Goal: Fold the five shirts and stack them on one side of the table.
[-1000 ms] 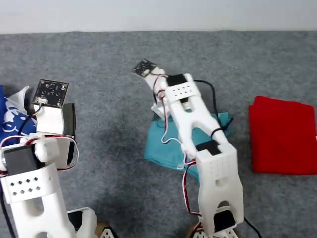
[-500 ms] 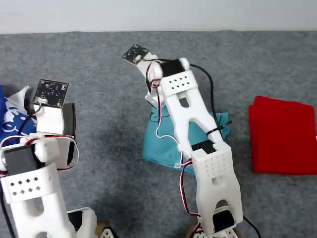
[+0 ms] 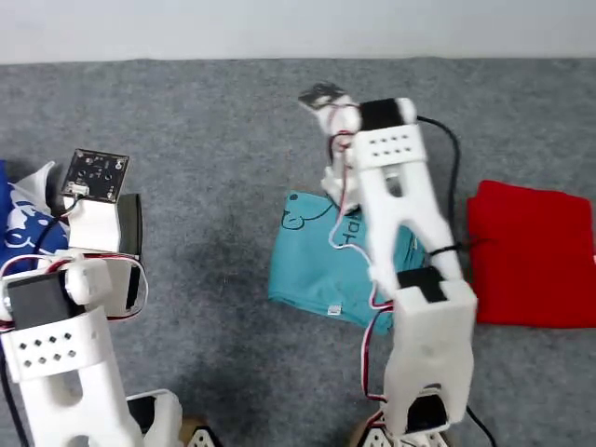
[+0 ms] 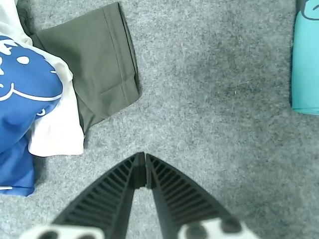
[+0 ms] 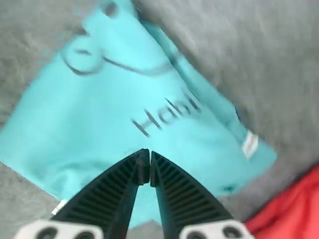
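Note:
A teal shirt point(image 3: 312, 261) with dark print lies folded near the table's middle. My right gripper point(image 5: 145, 168) hovers just above the teal shirt point(image 5: 124, 99), shut, with nothing between its fingers. A folded red shirt point(image 3: 531, 256) rests at the right side. At the left edge a blue-and-white shirt point(image 4: 25, 94) lies crumpled over a white one point(image 4: 55, 134), with a dark olive shirt point(image 4: 94, 69) beside them. My left gripper point(image 4: 144, 169) is shut and empty over bare grey carpet, near the olive shirt.
Grey carpet covers the table point(image 3: 205, 121). A white wall edge point(image 3: 298, 28) runs along the far side. Open carpet lies between the olive shirt and the teal shirt point(image 4: 306, 59). The right arm point(image 3: 419, 307) stretches over the teal shirt's right part.
The right arm's wrist swung left, then back to the right over the teal shirt's far edge, uncovering more of the shirt. The left arm stayed still.

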Tool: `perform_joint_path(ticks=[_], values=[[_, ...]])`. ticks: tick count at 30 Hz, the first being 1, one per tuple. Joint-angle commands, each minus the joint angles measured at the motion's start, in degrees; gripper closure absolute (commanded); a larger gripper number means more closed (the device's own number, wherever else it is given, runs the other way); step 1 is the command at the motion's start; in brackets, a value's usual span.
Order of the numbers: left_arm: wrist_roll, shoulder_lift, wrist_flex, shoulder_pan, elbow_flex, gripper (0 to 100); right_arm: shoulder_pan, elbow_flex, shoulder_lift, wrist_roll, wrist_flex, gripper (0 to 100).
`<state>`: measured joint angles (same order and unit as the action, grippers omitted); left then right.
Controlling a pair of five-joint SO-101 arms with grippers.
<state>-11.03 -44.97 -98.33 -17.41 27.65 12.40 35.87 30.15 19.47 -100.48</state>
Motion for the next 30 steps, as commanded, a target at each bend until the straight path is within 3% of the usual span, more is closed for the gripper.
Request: perform_joint_path(ticks=[1, 5, 23, 30], values=[[-0.44, -0.88, 1.23, -0.35, -0.40, 100, -5.93, -0.62, -4.88, -3.78, -2.42, 90.9], [-0.44, -0.88, 1.23, -0.26, -0.40, 100, -10.33, -0.70, -4.70, -8.35, -2.42, 83.9], [-0.26, -0.26, 1.23, -0.26, 0.04, 100, -10.68, -0.97, 9.36, -9.49, 0.40, 84.1], [-0.35, -0.26, 1.23, -0.26, 0.04, 100, -10.59, -0.97, 12.09, -9.05, 3.65, 96.9]])
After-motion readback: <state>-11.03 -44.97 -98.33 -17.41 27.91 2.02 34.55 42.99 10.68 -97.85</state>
